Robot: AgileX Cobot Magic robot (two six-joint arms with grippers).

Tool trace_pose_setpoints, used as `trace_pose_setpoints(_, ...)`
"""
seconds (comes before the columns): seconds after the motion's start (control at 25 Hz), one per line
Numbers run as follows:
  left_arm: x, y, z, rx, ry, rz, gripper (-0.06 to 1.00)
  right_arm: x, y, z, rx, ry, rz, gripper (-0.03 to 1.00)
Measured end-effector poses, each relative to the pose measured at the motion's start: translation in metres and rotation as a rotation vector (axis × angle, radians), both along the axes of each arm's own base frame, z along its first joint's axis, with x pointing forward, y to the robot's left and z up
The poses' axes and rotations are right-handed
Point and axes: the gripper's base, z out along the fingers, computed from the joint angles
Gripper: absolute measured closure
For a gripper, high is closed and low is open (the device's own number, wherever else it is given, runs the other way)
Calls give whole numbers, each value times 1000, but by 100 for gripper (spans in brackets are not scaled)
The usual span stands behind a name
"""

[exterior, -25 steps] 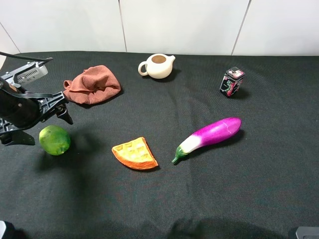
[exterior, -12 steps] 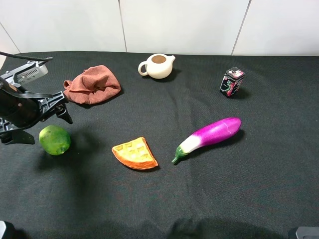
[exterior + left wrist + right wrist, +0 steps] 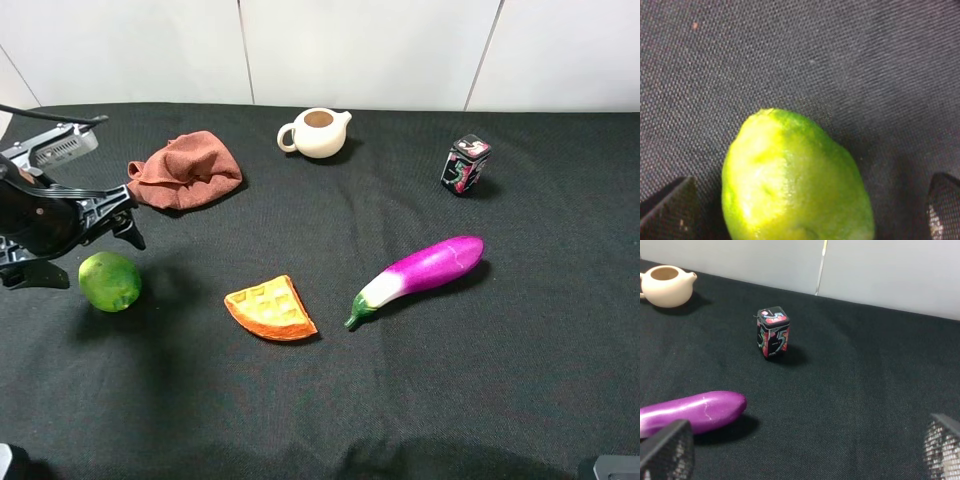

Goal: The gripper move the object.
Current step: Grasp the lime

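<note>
Black cloth (image 3: pixel 420 400): lime (image 3: pixel 110 282) unmoved between spread jaws of left gripper (image 3: pixel 805 207).

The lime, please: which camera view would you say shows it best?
The left wrist view: the lime fills the frame close up, its mottled green skin plain, though partly cropped. The exterior high view shows it whole but small. The right wrist view does not show it.

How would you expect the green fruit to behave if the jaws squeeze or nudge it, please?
The green fruit is rounded, so a nudge would probably roll it on the black cloth. Its skin looks smooth and glossy, so it may slip between the jaws.
</note>
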Motion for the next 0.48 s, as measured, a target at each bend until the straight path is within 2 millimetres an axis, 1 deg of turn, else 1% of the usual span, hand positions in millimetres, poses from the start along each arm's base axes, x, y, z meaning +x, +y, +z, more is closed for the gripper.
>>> trace_pose_setpoints(0.16,-1,-4,-13,11,53,-20,-1,0,0,0,0,0,0,27)
trace_pose_setpoints(0.48,0,-5,-13,11,43,-23,0,0,0,0,1,0,0,27)
